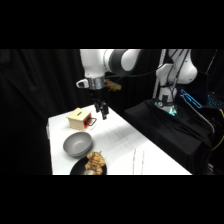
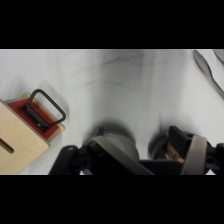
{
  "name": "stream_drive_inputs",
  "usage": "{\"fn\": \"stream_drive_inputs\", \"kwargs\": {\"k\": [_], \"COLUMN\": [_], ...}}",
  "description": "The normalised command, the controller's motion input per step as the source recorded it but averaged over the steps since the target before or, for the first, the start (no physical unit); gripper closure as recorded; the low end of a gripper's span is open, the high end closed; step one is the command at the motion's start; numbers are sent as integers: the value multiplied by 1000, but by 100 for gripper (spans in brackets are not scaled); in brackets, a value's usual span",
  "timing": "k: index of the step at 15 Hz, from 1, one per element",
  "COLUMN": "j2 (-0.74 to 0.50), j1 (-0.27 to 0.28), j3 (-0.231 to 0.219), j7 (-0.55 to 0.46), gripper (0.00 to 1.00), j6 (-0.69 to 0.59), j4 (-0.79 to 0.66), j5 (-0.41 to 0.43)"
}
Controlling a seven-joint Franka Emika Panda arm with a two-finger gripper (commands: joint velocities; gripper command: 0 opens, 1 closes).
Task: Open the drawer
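At the table's (image 1: 150, 155) far left corner sits the small wooden box (image 1: 77, 119), its red-fronted drawer (image 2: 36, 113) pushed in, dark handle (image 2: 46, 106) facing the gripper (image 1: 103, 113). Hanging just beside the handle without touching it, the gripper has its fingers spread apart. Nearer lie a grey bowl (image 1: 78, 144) and a dark plate of food (image 1: 90, 165).

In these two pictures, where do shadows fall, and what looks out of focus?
Side view: the gripper casts a shadow on the table near the drawer. Wrist view: a soft grey shadow crosses the table's middle; the near fingers are blurred, while the drawer's handle is clearer.
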Motion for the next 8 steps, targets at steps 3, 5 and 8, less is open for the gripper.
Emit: {"fn": "stream_drive_inputs", "kwargs": {"k": [3, 5, 8], "j2": [18, 48, 60], "j1": [-34, -79, -125], "j3": [13, -33, -73], "j7": [66, 117, 120], "gripper": [0, 0, 0], "j6": [-4, 38, 113], "j4": [27, 51, 43], "j5": [-2, 58, 123]}}
